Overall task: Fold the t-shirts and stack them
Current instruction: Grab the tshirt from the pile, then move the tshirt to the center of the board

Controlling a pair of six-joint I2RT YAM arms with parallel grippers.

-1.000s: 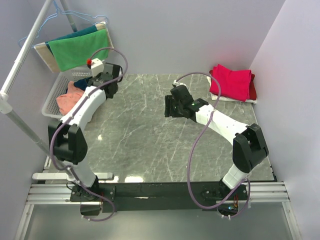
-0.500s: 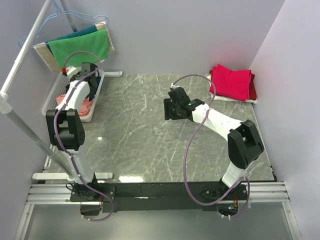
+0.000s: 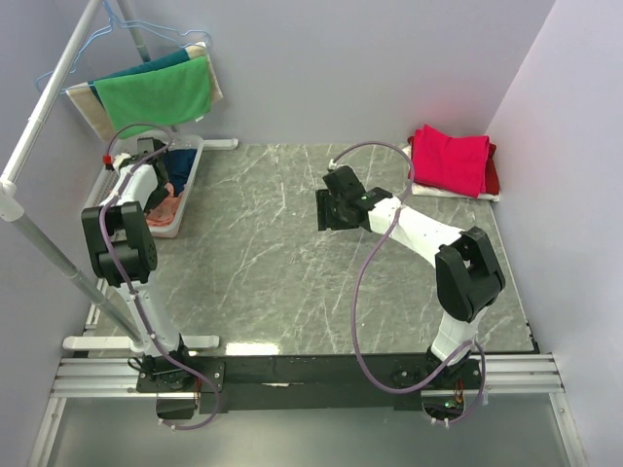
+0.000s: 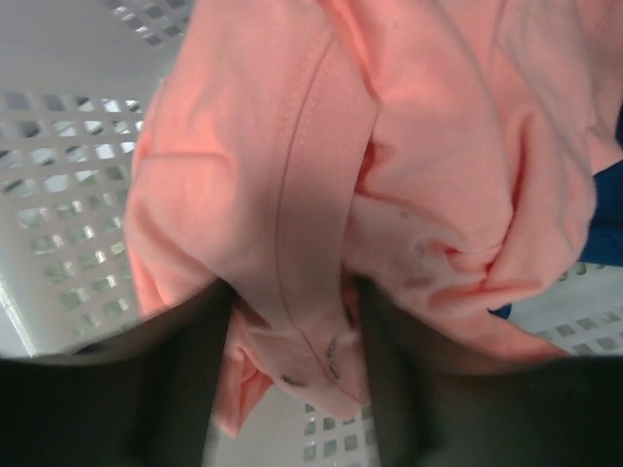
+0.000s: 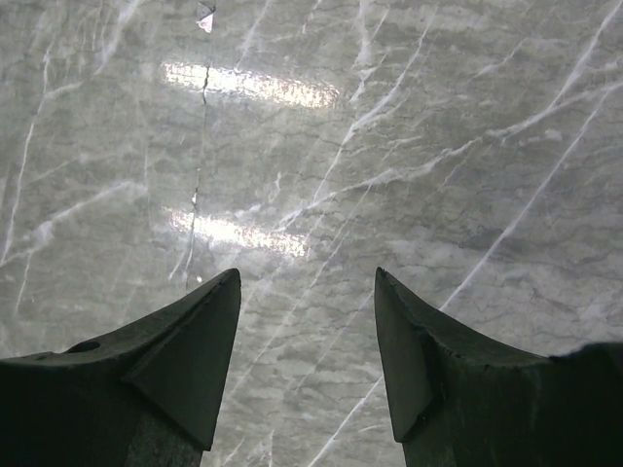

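A salmon-orange t-shirt (image 4: 292, 165) lies crumpled in the white basket (image 3: 191, 181) at the table's far left, beside a dark navy one (image 3: 182, 160). My left gripper (image 4: 292, 326) reaches down into that basket. Its dark fingers (image 4: 195, 370) are closing on a seamed fold of the salmon shirt, and the cloth fills the gap between them. In the top view the left gripper (image 3: 159, 191) is mostly hidden by its arm. A folded crimson-pink t-shirt (image 3: 450, 159) lies on a red one (image 3: 492, 176) at the far right corner. My right gripper (image 3: 325, 209) (image 5: 307, 282) hangs open over bare marble.
A rack at the back left carries a bright green cloth (image 3: 156, 94) over teal and beige ones, with a blue hanger above. A slanted metal pole (image 3: 44, 248) crosses the left side. The marble table (image 3: 273, 263) spreads between the arms. Walls stand close on both sides.
The left arm has swung left from the table's edge and dropped into the basket, its fingers narrowing onto the salmon shirt. The right arm has shifted only slightly.
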